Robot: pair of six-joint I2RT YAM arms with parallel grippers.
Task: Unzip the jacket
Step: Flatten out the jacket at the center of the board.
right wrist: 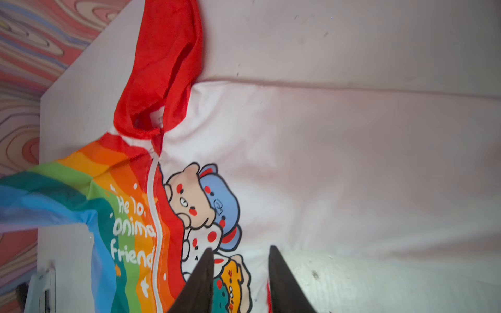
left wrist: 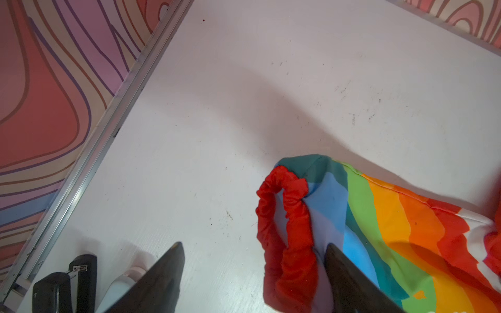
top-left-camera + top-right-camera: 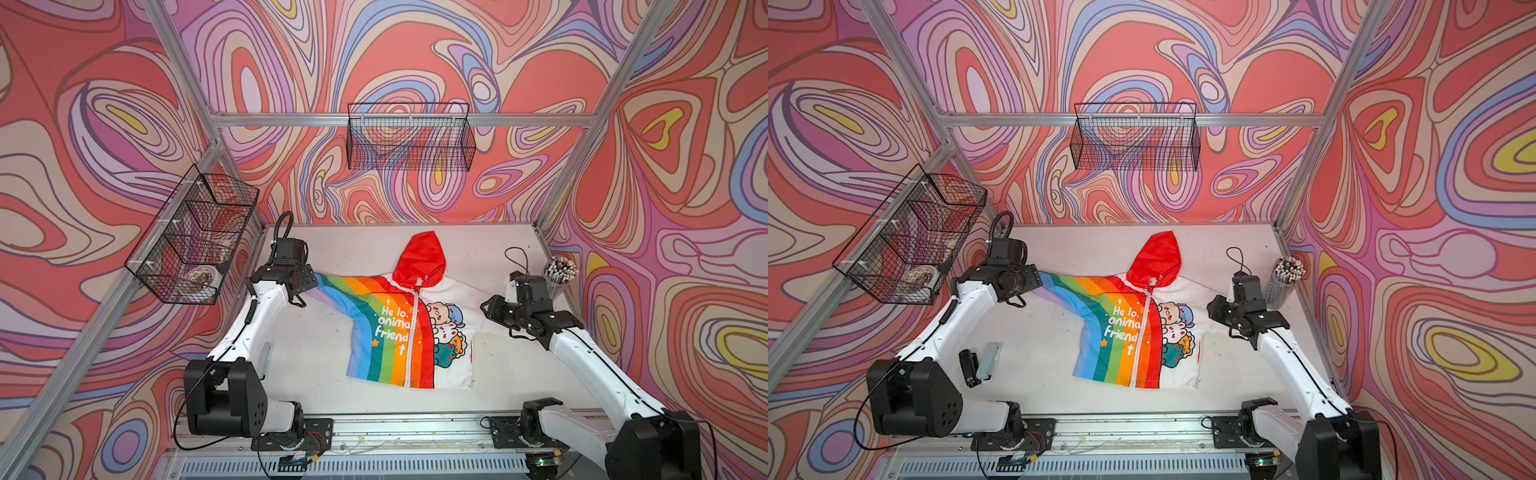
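Count: one jacket [image 3: 399, 332], two arms, two claws, two wire baskets [image 3: 409, 137] [image 3: 195, 241], one cup of pencils [image 3: 559, 274].

The jacket lies flat, front up, at the middle of the white surface [image 3: 316, 357], its red hood [image 3: 417, 257] pointing at the back wall. One white zipper [image 3: 411, 332] runs down the centre and is closed up to the neck. Printed white writing on the rainbow half reads "He lo, onima friend"; the zipper cuts off the line ends. The white half carries cartoon animals.

Left claw [image 2: 254, 245]: jaws wide apart at the end of the rainbow sleeve, one finger on the sleeve just beside the red cuff [image 2: 284, 230], the other over bare surface. Nothing is clamped.

Right claw [image 1: 240, 248]: jaws partly apart, over the white sleeve side. No fabric is seen pinched between them.

One black object [image 3: 968, 368] and one pale object [image 3: 988, 360] lie side by side near the left arm; any labels are illegible.
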